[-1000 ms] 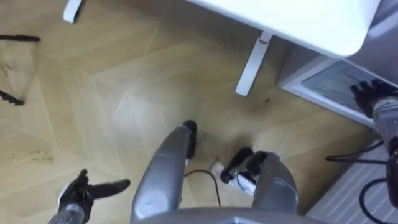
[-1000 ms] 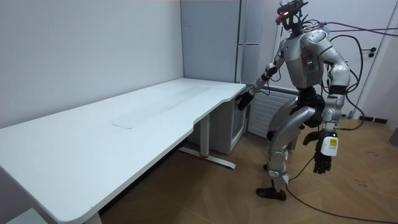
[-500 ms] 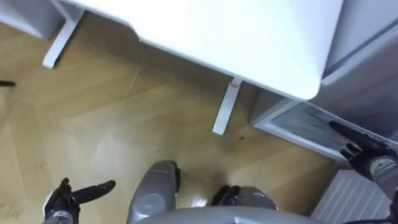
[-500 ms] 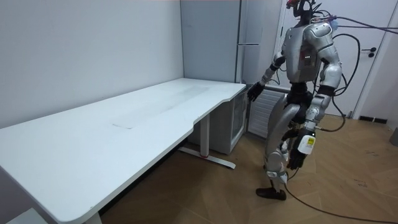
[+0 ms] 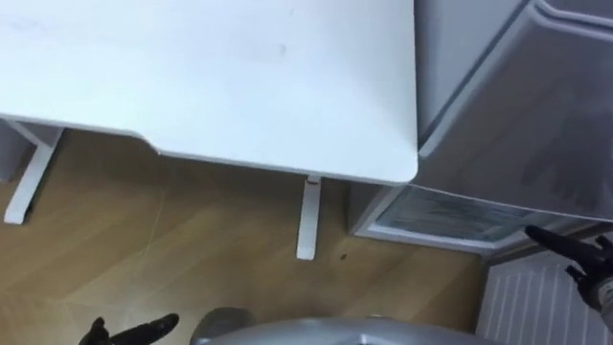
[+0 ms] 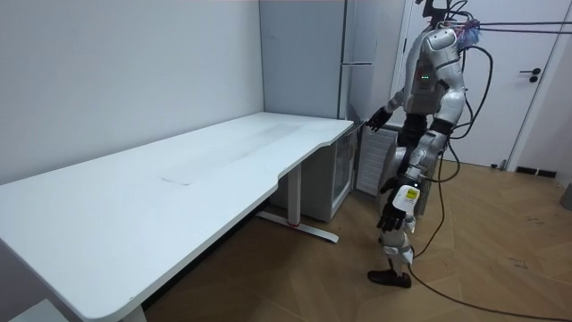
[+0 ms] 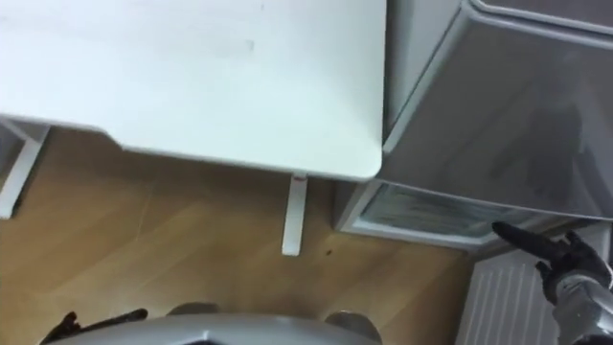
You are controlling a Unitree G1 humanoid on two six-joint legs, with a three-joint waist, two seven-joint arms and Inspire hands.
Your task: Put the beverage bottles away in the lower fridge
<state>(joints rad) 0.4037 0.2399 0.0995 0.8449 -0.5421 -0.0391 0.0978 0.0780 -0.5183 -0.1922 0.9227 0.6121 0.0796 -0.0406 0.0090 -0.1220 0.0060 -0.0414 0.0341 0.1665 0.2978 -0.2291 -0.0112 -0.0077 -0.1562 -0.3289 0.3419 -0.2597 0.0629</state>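
A broad white desk (image 6: 179, 179) with a curved front edge stands on a light herringbone wood floor (image 5: 192, 249). In the eye views its flat white leg (image 5: 306, 218) drops to the boards at eight o'clock from the tabletop's rounded corner. At three o'clock from that corner a tall grey fridge (image 5: 508, 105) rests on the same floor, its glass-fronted lower fridge (image 5: 450, 216) just beside the leg.

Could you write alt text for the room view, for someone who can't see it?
A humanoid robot stands on a wooden floor at the end of a long white desk, facing a tall grey fridge. Its right hand is held out open toward the fridge, while its left hand hangs by its leg.
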